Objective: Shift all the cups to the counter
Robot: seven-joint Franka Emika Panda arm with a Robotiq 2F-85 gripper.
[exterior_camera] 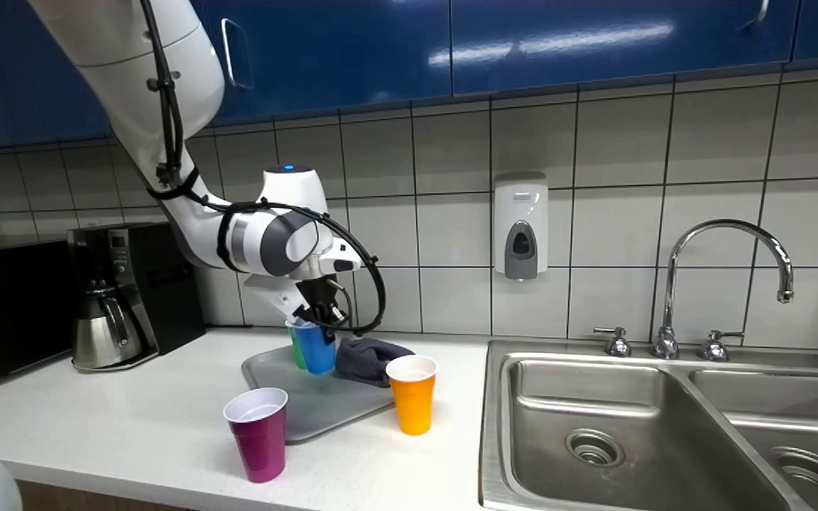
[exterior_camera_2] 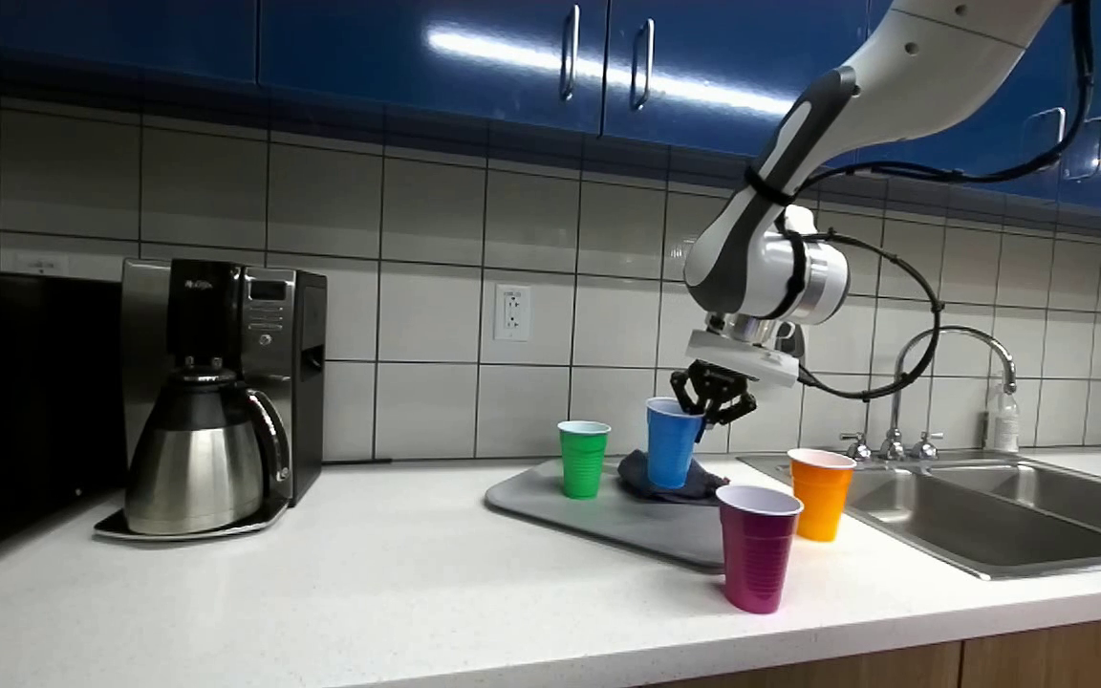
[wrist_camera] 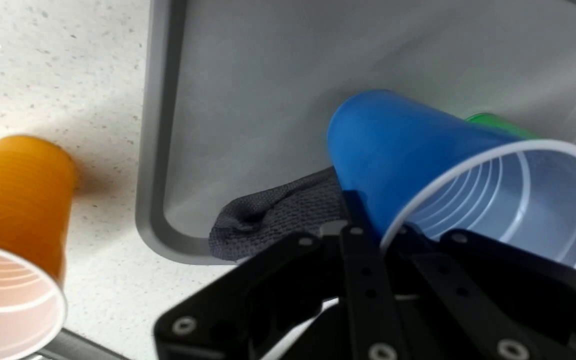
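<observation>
The gripper (wrist_camera: 380, 230) is above the grey tray (wrist_camera: 248, 125), and it is holding the blue cup (exterior_camera_2: 673, 444). Its two fingers pinch one side of the cup's rim, and the rim goes in between them. So the blue cup is right at the gripper's tips, with its mouth up and its bottom pointing down at the tray. It is hard to tell if the bottom touches anything. In both exterior views the green cup (exterior_camera_2: 583, 463) stands on the tray, near the blue cup and a little apart from the gripper. A dark cloth (wrist_camera: 278, 215) lies at the tray's edge, partly over its rim, lower than the gripper. The orange cup (exterior_camera_2: 820, 497) stands on the white counter (exterior_camera_2: 369, 592), just beside the tray, with a bit of counter showing between them. The purple cup (exterior_camera_2: 761, 554) stands on the counter too, near the tray's front corner. Both of these cups are well apart from the gripper.
</observation>
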